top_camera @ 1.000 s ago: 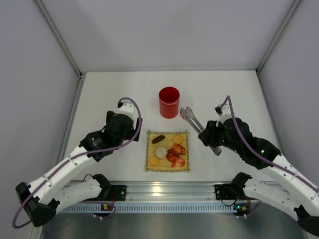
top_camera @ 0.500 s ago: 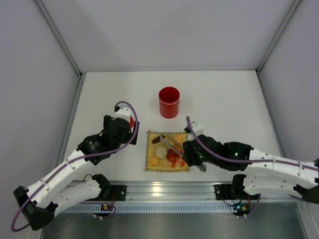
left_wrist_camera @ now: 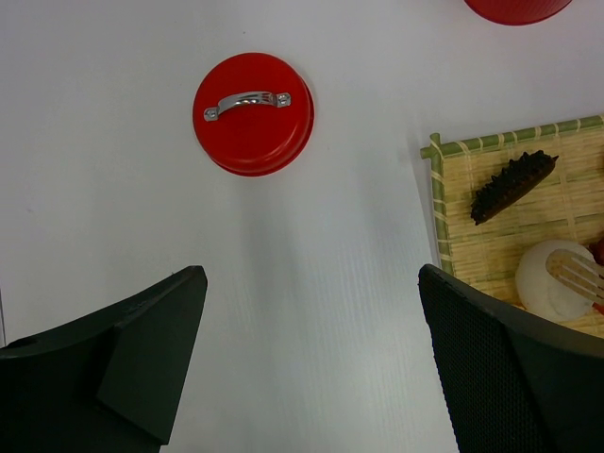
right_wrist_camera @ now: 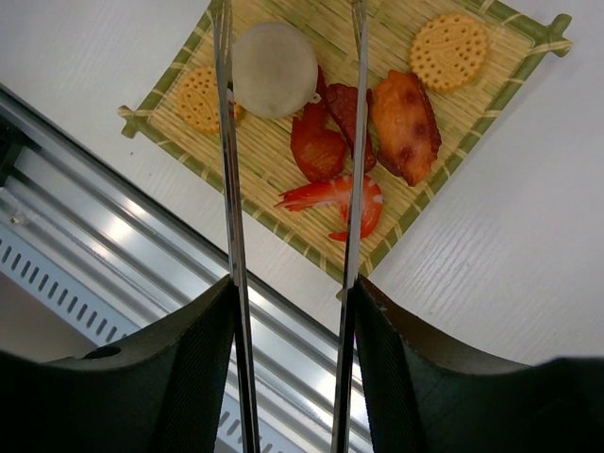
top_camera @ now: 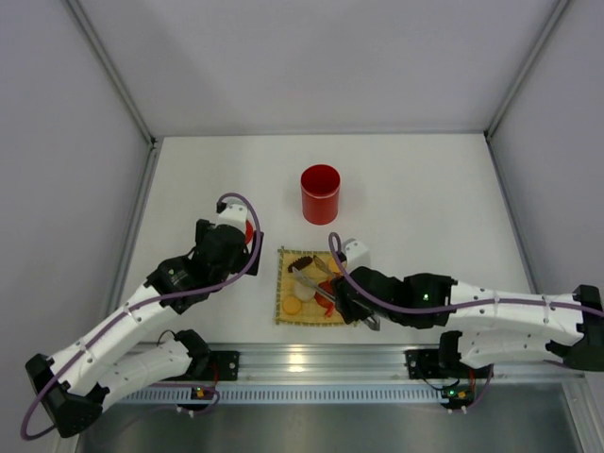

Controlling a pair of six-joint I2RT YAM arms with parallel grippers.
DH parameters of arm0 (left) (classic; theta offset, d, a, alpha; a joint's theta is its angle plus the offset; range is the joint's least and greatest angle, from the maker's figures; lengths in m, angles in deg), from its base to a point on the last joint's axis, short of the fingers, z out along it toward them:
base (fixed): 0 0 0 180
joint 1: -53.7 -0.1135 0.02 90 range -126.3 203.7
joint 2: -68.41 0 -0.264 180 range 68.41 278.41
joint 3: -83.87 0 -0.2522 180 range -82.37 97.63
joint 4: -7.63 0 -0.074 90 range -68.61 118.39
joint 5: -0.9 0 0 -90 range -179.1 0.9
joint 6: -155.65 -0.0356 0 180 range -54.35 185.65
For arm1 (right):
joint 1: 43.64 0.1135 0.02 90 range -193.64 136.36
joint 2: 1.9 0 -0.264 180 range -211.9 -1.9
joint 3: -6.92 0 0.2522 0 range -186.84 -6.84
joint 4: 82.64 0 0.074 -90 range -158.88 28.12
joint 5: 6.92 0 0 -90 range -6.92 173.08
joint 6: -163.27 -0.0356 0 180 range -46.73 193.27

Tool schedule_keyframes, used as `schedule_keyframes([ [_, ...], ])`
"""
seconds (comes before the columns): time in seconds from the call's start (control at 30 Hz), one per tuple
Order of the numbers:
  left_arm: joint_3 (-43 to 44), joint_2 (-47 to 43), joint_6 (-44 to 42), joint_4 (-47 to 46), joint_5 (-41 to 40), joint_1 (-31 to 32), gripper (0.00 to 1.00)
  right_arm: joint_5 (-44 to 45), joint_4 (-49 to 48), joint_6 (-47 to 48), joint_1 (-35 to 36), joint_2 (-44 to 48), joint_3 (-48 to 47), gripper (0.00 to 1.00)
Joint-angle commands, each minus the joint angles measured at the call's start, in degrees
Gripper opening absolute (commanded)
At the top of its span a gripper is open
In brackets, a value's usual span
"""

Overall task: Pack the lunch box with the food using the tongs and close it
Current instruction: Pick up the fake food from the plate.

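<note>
The red lunch box (top_camera: 320, 193) stands open behind the bamboo mat (top_camera: 288, 319). Its red lid (left_wrist_camera: 253, 113) with a silver tab lies flat on the table, ahead of my open, empty left gripper (left_wrist_camera: 310, 274). My right gripper (right_wrist_camera: 293, 283) is shut on the tongs (right_wrist_camera: 226, 189), whose two arms reach over the mat. The food lies there: a white round piece (right_wrist_camera: 274, 68) between the tong arms, orange crackers (right_wrist_camera: 451, 49), red pieces (right_wrist_camera: 316, 146) and a dark brown piece (left_wrist_camera: 512, 186). One tong tip (left_wrist_camera: 576, 274) rests at the white piece.
A metal rail (top_camera: 321, 363) runs along the table's near edge, just below the mat. Grey walls (top_camera: 75, 142) close the table on the left, right and back. My left arm (top_camera: 142, 302) stretches toward the lid's spot.
My right arm has swung left from beside the lunch box to over the mat, carrying the tongs. The tong arms have spread apart. The left gripper shifted slightly away from the lid early on.
</note>
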Motion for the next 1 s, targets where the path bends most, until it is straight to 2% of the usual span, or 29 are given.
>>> schedule_keyframes([
  [0.0, -0.2, -1.0, 0.7, -0.9, -0.5, 0.0, 0.99, 1.8, -3.3, -0.8, 2.0, -1.1, -3.2, 0.50],
  [0.73, -0.3, -1.0, 0.6, -1.0, -0.1, 0.0, 0.99, 2.1, -3.5, -1.6, 4.7, -7.0, -3.0, 0.53],
  [0.97, -0.3, -1.1, 0.6, -1.0, 0.0, 0.0, 0.99, 1.1, -3.9, -1.5, 5.0, -8.2, -3.2, 0.50],
])
